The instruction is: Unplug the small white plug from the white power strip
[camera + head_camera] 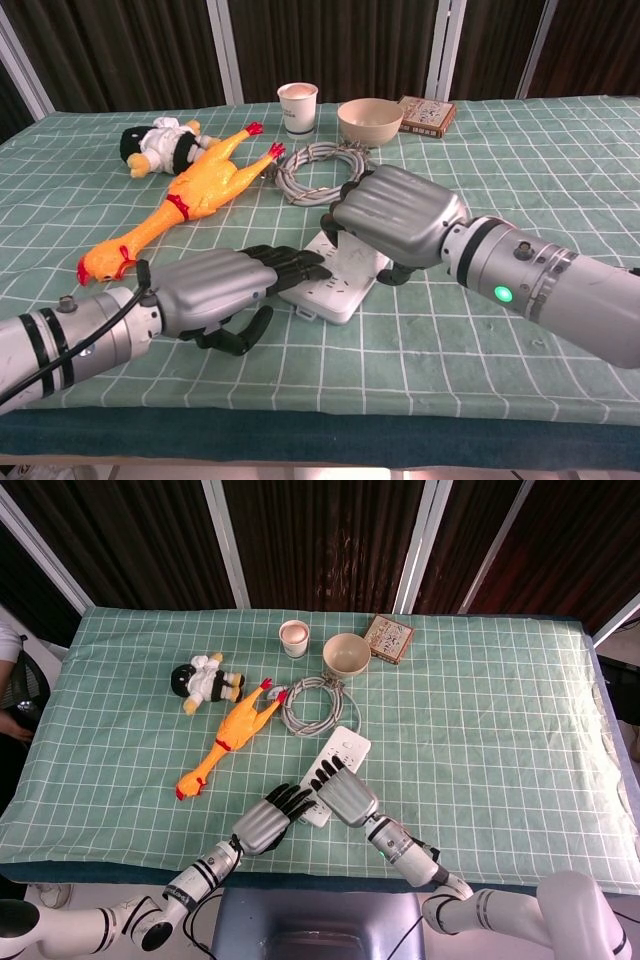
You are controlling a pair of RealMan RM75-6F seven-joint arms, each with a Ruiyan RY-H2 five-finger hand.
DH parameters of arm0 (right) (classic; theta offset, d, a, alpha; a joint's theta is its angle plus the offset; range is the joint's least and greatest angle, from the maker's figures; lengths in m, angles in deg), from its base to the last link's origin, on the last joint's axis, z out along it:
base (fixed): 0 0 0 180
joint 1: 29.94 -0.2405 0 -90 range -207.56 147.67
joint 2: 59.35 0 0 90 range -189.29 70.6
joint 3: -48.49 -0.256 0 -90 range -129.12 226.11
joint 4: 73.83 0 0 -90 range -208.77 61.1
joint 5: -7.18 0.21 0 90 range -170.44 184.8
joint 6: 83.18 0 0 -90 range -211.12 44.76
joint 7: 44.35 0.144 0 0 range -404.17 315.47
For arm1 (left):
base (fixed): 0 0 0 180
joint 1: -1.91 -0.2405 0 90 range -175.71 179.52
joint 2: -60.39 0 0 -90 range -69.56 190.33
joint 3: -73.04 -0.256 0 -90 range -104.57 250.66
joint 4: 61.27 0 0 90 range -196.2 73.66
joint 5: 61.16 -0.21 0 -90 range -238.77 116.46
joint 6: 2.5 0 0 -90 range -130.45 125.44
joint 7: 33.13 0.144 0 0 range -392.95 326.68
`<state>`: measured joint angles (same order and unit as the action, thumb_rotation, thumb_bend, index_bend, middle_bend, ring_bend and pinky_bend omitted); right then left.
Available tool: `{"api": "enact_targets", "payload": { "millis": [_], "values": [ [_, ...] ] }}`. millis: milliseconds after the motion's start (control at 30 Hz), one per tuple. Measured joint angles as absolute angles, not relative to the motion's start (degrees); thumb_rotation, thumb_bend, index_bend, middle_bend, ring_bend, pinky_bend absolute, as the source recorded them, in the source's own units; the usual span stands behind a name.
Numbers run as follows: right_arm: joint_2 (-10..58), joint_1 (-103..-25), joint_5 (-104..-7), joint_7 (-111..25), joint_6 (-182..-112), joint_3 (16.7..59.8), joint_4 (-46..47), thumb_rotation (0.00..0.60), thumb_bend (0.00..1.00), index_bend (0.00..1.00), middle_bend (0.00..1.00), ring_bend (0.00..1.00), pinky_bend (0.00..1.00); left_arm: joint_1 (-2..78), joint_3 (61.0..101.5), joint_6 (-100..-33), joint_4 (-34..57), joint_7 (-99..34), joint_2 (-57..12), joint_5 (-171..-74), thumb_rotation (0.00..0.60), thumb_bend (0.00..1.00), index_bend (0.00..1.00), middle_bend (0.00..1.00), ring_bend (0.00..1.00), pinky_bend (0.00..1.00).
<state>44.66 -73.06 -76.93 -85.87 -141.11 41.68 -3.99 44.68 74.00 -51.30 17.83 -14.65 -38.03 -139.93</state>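
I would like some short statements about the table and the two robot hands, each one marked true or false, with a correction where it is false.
1. The left robot hand rests its fingers on the near end of the white power strip. True.
2. The right robot hand is far from the strip, beside the bowl. False: it is curled over the strip, above where the plug sits.
3. The rubber chicken lies on the cloth beside the coiled cable. True.
4. The paper cup lies on its side. False: it stands upright.
5. The small box stands on the strip. False: it lies at the far edge, beside the bowl.
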Motion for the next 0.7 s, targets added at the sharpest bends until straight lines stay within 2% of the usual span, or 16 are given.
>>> {"api": "enact_targets", "payload": {
  "millis": [200, 400, 700],
  "values": [
    [44.51, -73.22, -76.13, -86.01, -140.98, 41.42, -3.08, 0.600, 0.49, 0.69, 0.53, 0.35, 0.42, 44.70, 73.86, -51.24, 17.83, -14.58, -38.13, -139.84, 0.600, 0.81, 0.00, 0.01, 0.01, 0.00],
    [44.06, -73.36, -73.79, -87.01, -139.92, 40.81, -1.20, 0.600, 0.51, 0.76, 0.57, 0.40, 0.45, 44.63, 73.71, -51.49, 17.97, -14.24, -38.29, -139.91, 0.600, 0.81, 0.00, 0.01, 0.01, 0.00],
    [43.16, -73.74, -71.96, -87.76, -139.33, 40.47, 0.75, 0.600, 0.52, 0.79, 0.60, 0.43, 0.47, 44.44, 73.55, -51.74, 18.00, -13.98, -38.36, -139.79, 0.600, 0.81, 0.00, 0.01, 0.01, 0.00]
  ]
}}
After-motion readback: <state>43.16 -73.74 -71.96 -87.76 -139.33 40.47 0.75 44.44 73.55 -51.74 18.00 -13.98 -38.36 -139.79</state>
